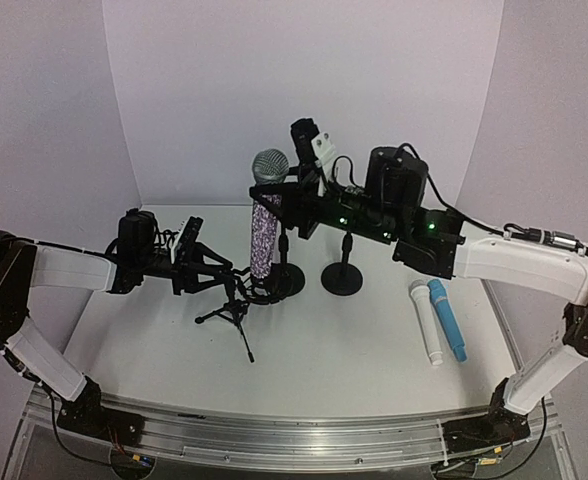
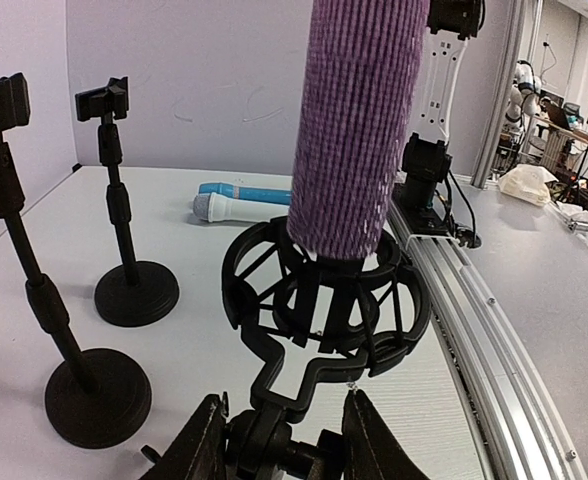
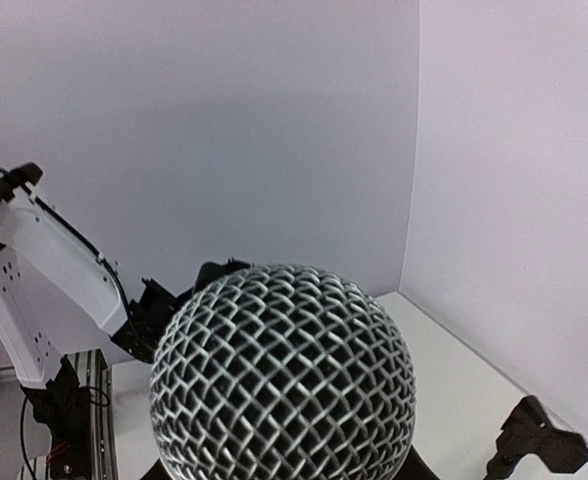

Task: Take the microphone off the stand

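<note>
from the top external view, the microphone (image 1: 265, 225) is seen upright, its long axis vertical, seated in the shock mount (image 1: 257, 290) of the tripod stand (image 1: 236, 318). the left gripper (image 1: 211, 272) is placed just below the shock mount. the right gripper (image 1: 292, 205) is set above it, beside the upper body, and is the nearer to the microphone; whether it is pressed on the body cannot be told.

in the left wrist view, the tripod stand's neck under the shock mount is pinched between the fingers (image 2: 202, 445).

in the right wrist view, the mesh head (image 3: 284, 375) is shown; only the tips of the fingers are seen. a straight upward pull is judged to be needed.
</note>
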Controlling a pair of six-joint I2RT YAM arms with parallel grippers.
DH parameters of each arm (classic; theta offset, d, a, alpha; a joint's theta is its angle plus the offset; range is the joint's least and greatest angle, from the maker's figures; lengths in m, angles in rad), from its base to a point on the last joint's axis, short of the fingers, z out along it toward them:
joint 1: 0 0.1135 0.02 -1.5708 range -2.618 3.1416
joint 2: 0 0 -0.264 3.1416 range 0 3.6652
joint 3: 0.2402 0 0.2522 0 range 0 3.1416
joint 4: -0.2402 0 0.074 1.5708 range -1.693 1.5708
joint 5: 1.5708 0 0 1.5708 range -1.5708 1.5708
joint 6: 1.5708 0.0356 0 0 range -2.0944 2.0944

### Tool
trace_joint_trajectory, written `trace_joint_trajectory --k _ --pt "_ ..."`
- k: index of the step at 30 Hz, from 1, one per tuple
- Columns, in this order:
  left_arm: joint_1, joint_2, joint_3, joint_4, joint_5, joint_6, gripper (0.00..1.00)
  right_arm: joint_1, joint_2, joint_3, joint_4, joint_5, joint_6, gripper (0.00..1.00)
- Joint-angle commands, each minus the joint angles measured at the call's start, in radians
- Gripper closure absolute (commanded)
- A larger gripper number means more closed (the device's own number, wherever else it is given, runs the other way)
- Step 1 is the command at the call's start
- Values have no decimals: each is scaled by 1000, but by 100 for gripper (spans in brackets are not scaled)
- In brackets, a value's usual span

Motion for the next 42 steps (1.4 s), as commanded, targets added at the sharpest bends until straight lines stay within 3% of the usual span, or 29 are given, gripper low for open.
trace_joint_trajectory --k 1,11,15,18,23,28,34,42 --pt "5 26 -16 -111 -101 89 100 2 -130 65 115 123 39 100" --pt "5 34 -8 -71 -112 63 100 -25 -353 178 -944 685 188 100" --pt "4 43 4 -70 -109 58 100 -194 -449 137 -1346 702 361 100" --pt "4 46 10 -69 -106 57 100 -396 -467 71 -1520 593 351 100" --pt "4 41 23 -88 -107 63 100 -798 -315 12 -1652 311 130 100" --pt "3 32 24 -100 -107 65 100 -1062 -131 1 -1551 163 -77 100" --pt "4 23 28 -115 -112 69 100 -1116 141 105 -1467 41 -121 100" --pt "4 20 24 -137 -109 77 100 -1171 349 179 -1414 -12 -156 100"
